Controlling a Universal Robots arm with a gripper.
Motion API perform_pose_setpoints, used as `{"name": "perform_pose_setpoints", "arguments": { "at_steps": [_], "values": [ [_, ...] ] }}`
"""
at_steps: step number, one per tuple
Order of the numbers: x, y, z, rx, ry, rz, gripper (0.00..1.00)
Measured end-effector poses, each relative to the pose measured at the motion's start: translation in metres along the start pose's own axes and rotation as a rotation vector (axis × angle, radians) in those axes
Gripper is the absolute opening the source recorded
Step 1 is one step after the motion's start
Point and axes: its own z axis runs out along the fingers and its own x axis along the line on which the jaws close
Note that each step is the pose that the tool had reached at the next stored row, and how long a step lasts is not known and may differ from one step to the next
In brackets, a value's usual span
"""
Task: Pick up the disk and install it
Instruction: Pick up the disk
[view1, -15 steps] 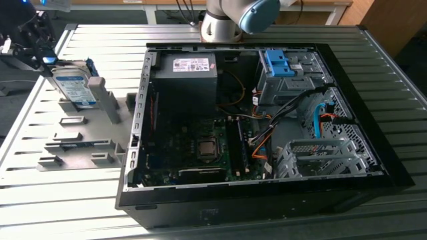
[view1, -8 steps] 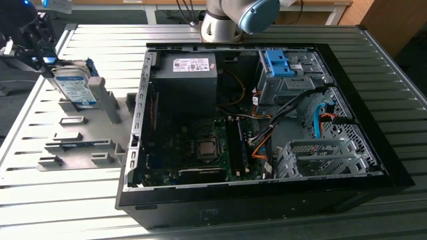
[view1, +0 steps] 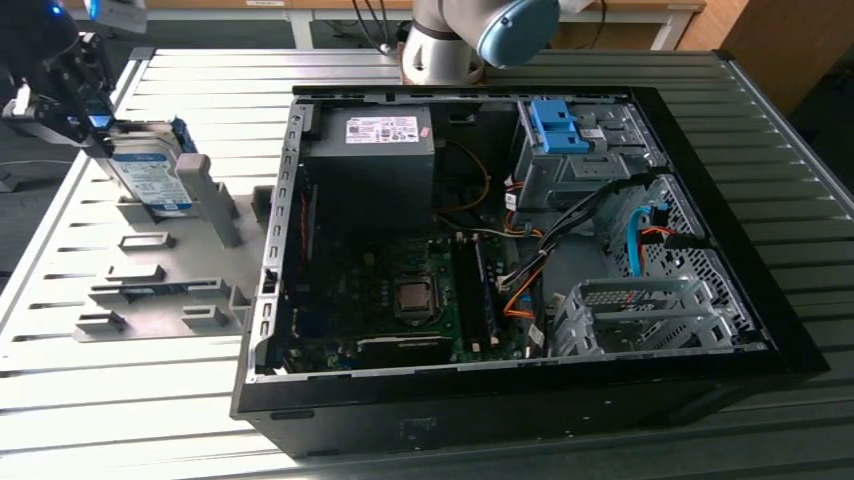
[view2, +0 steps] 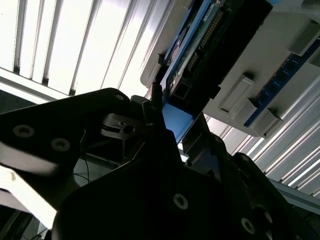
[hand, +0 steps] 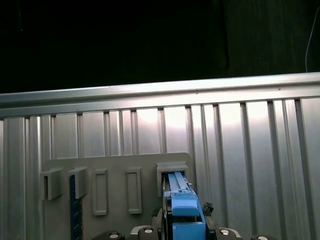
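- The disk (view1: 150, 175) stands on its edge in the upper left of the exterior view. Its low end looks to sit in a slot of the grey holder (view1: 160, 290) on the worktop (view1: 134, 400).
- In the second wrist view the fingers (view2: 156, 97) look pressed on the disk's blue frame, one on each side, at its top end.
- The disk could get stuck. If it comes up crooked, the blue frame may rub on the slot walls, and the holder may lift with it.
- The disk could slip and fall. It is held by one thin end, and the frame is smooth plastic that may bend.
- The open computer case (view1: 747, 300) fills the middle of the exterior view. The disk could bump its black rim if it is carried too low.
- Inside the case, loose cables (view1: 534, 270) lie near the grey metal cage (view1: 641, 315) at the lower right. They could get in the way or get pinched.
- The disk has a white-and-blue label. Its writing is too small to read.
- A white sticker (view1: 380, 128) sits on the big grey box (view1: 367, 170) in the upper middle of the case. Its print cannot be read either.
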Motion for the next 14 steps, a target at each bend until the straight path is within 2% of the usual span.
{"name": "perform_pose_setpoints", "arguments": {
  "at_steps": [1,4,10,12,13,14],
  "values": [
    [0.0000,0.0000,0.0007,0.0002,0.0012,0.000,0.39],
    [0.0001,-0.0001,0.0021,0.0012,0.0080,0.000,0.39],
    [0.0001,-0.0001,0.0022,0.0015,0.0103,0.000,0.39],
    [0.0001,-0.0001,0.0022,0.0015,0.0108,0.000,0.40],
    [0.0001,-0.0001,0.0022,0.0015,0.0109,0.000,0.46],
    [0.0000,-0.0001,0.0022,0.0015,0.0109,0.000,0.46]
  ]
}}
